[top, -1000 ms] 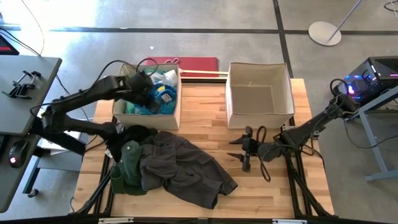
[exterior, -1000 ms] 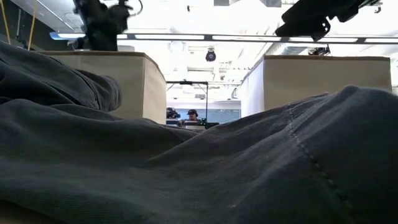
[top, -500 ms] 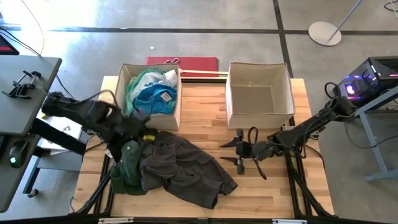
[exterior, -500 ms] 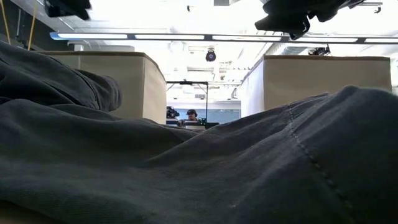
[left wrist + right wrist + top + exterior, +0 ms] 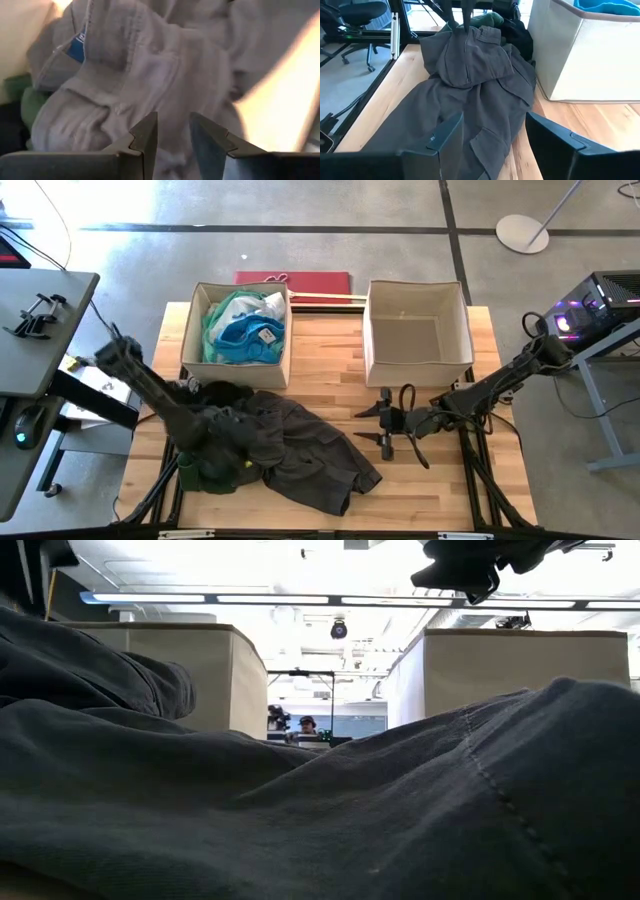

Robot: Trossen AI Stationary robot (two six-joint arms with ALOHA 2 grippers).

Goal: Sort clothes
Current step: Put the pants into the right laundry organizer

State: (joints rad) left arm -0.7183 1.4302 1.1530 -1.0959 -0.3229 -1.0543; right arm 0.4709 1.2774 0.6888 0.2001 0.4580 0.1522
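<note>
A charcoal grey garment (image 5: 300,450) lies spread on the near middle of the table, with a dark green one (image 5: 205,470) and a black one (image 5: 215,392) at its left. Teal, blue and white clothes (image 5: 245,330) fill the left bin (image 5: 283,360). My left gripper (image 5: 225,448) points down over the grey garment's left part (image 5: 150,75), its fingers a narrow gap apart. My right gripper (image 5: 365,425) is open and empty above the table, right of the pile, facing the grey garment (image 5: 470,90). My left gripper comes at the grey garment's bunched left part (image 5: 462,35) from above, pointing down. I cannot tell whether its fingertips touch the cloth.
The right bin (image 5: 468,330) stands at the back right with nothing showing in it. Bare wood lies between the bins and at the table's near right. The grey cloth (image 5: 320,800) fills the low view. A red flat thing (image 5: 300,280) lies behind the table.
My left gripper has left the left bin and swung toward the near edge, coming down over the left part of the grey garment. My right gripper has shifted a little toward the table's left. The clothes have stayed where they were.
</note>
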